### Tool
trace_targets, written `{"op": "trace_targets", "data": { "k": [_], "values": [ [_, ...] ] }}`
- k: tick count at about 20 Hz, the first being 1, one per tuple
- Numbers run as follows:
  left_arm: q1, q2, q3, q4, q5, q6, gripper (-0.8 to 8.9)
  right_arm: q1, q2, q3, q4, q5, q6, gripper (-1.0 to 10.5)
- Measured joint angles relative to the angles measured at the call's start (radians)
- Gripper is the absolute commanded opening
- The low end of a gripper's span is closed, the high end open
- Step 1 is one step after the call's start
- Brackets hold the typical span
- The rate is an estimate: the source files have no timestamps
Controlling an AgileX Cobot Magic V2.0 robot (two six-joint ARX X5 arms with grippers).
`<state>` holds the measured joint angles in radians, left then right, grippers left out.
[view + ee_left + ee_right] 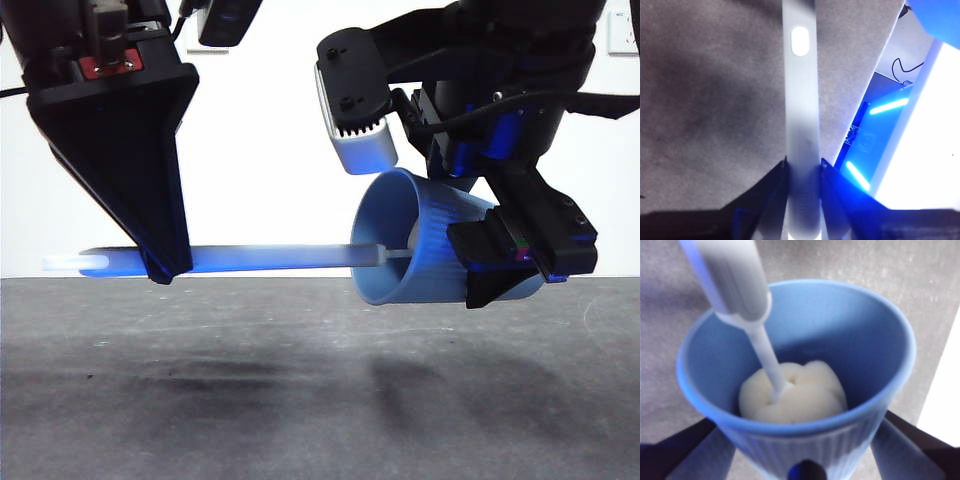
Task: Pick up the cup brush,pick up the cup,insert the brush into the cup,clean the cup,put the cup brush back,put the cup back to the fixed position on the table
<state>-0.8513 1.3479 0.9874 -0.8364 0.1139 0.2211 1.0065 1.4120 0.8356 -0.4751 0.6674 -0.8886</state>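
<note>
Front view: left gripper [165, 268] clamped brush [250, 258] handle level above table [300, 400]; right gripper [505, 270] squeezed tilted cup [420, 255], sponge deep inside.

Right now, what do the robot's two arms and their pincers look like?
Both are black. The left pincer is a broad wedge tapering to a point, with a red plate near its top. The right pincer is blockier, with blue-lit parts, a black cable looping beside it, and a pale ribbed camera housing mounted above.
</note>
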Motion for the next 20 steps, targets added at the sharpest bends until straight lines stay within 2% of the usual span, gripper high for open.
{"op": "trace_targets", "data": {
  "k": [4, 11, 14, 17, 20],
  "values": [
    [0.010, -0.024, 0.000, -0.057, -0.088, -0.002, -0.08, -0.051, 0.000, 0.000, -0.007, 0.016, 0.051, -0.1],
    [0.098, -0.118, 0.000, -0.127, -0.111, -0.006, -0.08, -0.193, -0.026, 0.000, -0.029, 0.013, 0.238, -0.1],
    [0.151, -0.133, 0.000, -0.137, -0.111, -0.043, -0.08, -0.269, -0.078, 0.000, -0.009, 0.007, 0.351, -0.1],
    [0.204, -0.133, 0.000, -0.079, -0.111, -0.149, -0.09, -0.339, -0.163, 0.000, -0.001, -0.101, 0.521, -0.1],
    [0.249, -0.122, 0.000, 0.085, -0.111, -0.287, -0.09, -0.380, -0.266, 0.000, 0.032, -0.244, 0.701, -0.1]
  ]
}}
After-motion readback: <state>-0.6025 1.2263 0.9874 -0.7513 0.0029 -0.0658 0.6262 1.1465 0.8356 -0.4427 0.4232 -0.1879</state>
